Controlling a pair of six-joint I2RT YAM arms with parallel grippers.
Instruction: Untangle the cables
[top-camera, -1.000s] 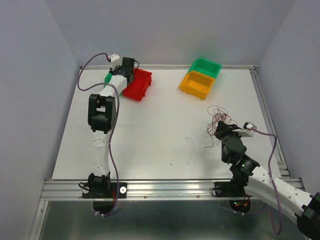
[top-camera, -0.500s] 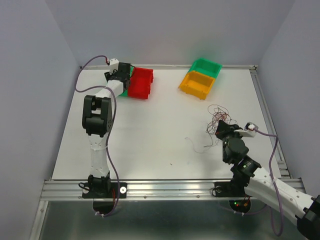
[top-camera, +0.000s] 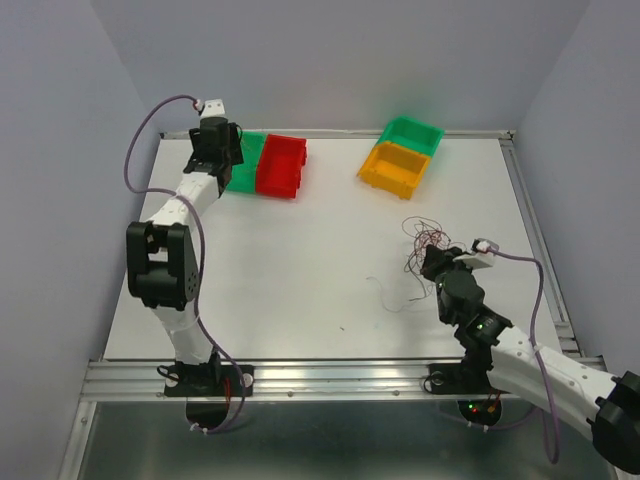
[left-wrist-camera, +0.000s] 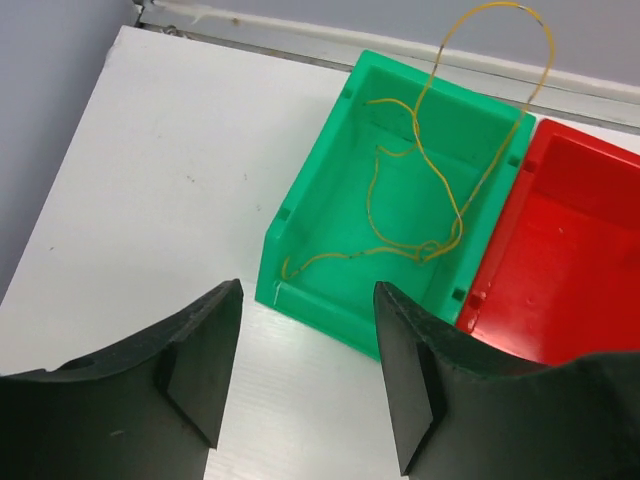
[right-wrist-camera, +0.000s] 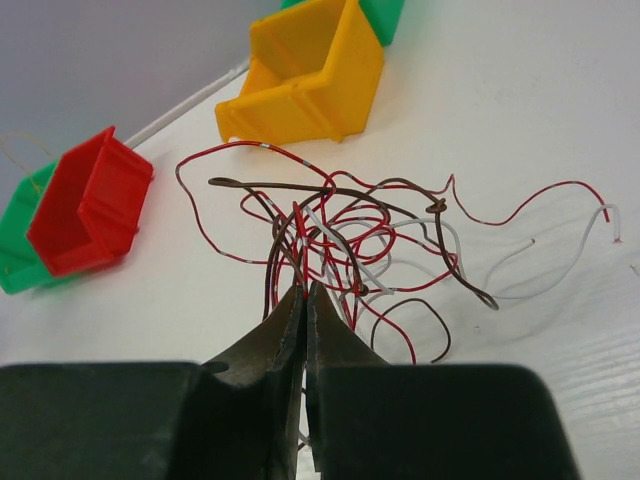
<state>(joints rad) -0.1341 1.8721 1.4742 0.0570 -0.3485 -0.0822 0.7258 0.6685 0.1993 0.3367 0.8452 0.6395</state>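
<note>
The cables (right-wrist-camera: 360, 240) are a small tangle of thin red, brown and white strands held up above the white table at the right (top-camera: 425, 243). My right gripper (right-wrist-camera: 303, 290) is shut, pinching red and brown strands at the tangle's near edge; it appears in the top view too (top-camera: 433, 262). One yellowish cable (left-wrist-camera: 432, 248) lies coiled inside the green bin (left-wrist-camera: 330, 310), with a loop arching over the bin's far rim. My left gripper (left-wrist-camera: 305, 295) hangs open and empty above the table just before that bin, at the far left (top-camera: 220, 150).
A red bin (top-camera: 281, 166) sits against the green bin's (top-camera: 243, 160) right side. An orange bin (top-camera: 397, 168) and a second green bin (top-camera: 414, 133) stand at the back right. A loose thin strand (top-camera: 392, 297) lies left of the tangle.
My left gripper has opened and risen near the green bin. My right gripper has shifted slightly left with the tangle.
</note>
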